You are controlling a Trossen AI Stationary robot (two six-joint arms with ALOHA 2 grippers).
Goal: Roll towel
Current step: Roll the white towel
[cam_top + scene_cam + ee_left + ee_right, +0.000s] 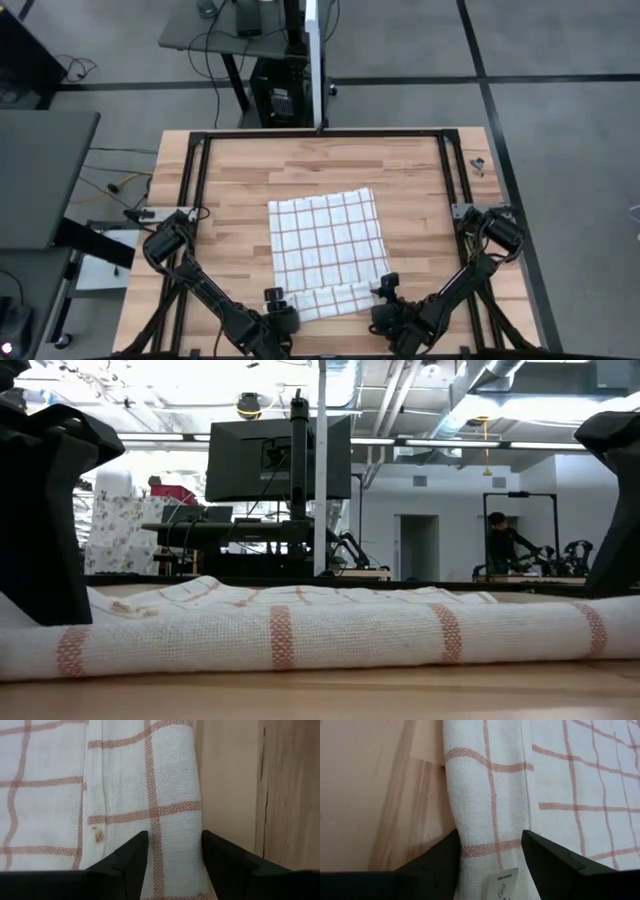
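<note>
Towel was lying pretty much in the middle of the wooden table, white with the red-brown grid, mostly flat. The edge nearest the robot was already folded over in a loose, flattish band, and you could see that fold stretching across the whole low view with the flat part bunched a bit behind it.

Left gripper sat at the fold's left end, right gripper at the right end. From the left wrist cam, the two dark fingers straddled the outer part of the fold, parted about half as wide as the fold itself, cloth filling the gap and touching both. Same deal on the right wrist cam, fingers on either side of the fold, with a little white care tag sticking out between them. There was also a small brownish spot on the fabric near the left fingers.

Way back in the room, a person stood by some equipment.
</note>
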